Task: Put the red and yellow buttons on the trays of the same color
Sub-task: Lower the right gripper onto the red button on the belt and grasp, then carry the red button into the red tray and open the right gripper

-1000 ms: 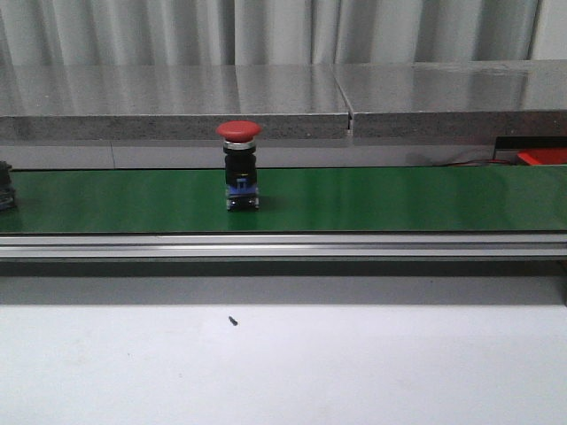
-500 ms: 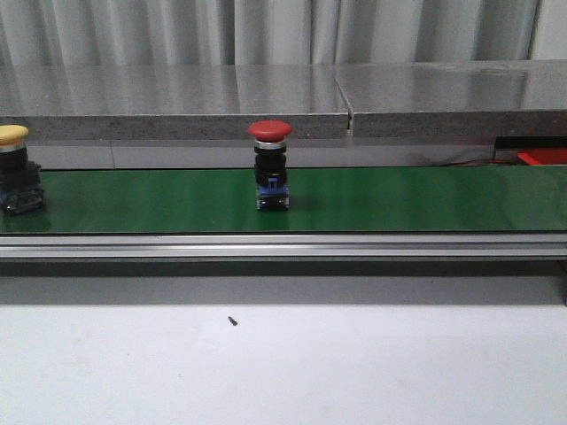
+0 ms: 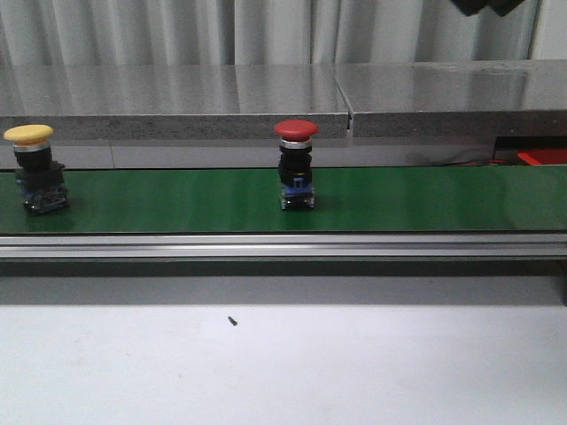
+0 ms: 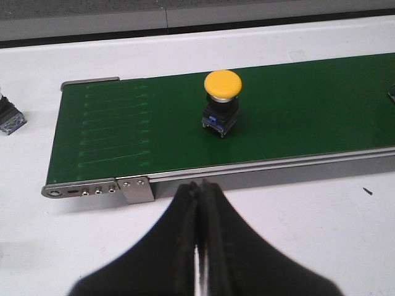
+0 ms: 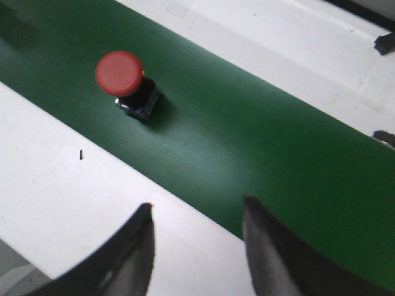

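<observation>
A red button [image 3: 296,164] stands upright on the green belt [image 3: 425,199] near the middle, also seen in the right wrist view [image 5: 126,83]. A yellow button [image 3: 34,168] stands upright at the belt's left end, and shows in the left wrist view [image 4: 221,102]. My left gripper [image 4: 199,185] is shut and empty, over the white table in front of the belt's rail. My right gripper [image 5: 196,206] is open and empty, above the belt's near edge, to one side of the red button. A red edge [image 3: 542,157] at the far right may be the red tray. The yellow tray is out of view.
A metal rail [image 3: 283,245] runs along the belt's front, and a grey ledge [image 3: 177,97] runs behind it. A small black speck [image 3: 232,320] lies on the white table [image 3: 354,372]. A dark button base [image 4: 9,117] sits off the belt's end. Part of an arm [image 3: 483,7] hangs at the top right.
The red button has ridden the belt to the right. The yellow button has come fully into view from the left. A dark arm part has appeared at the top right.
</observation>
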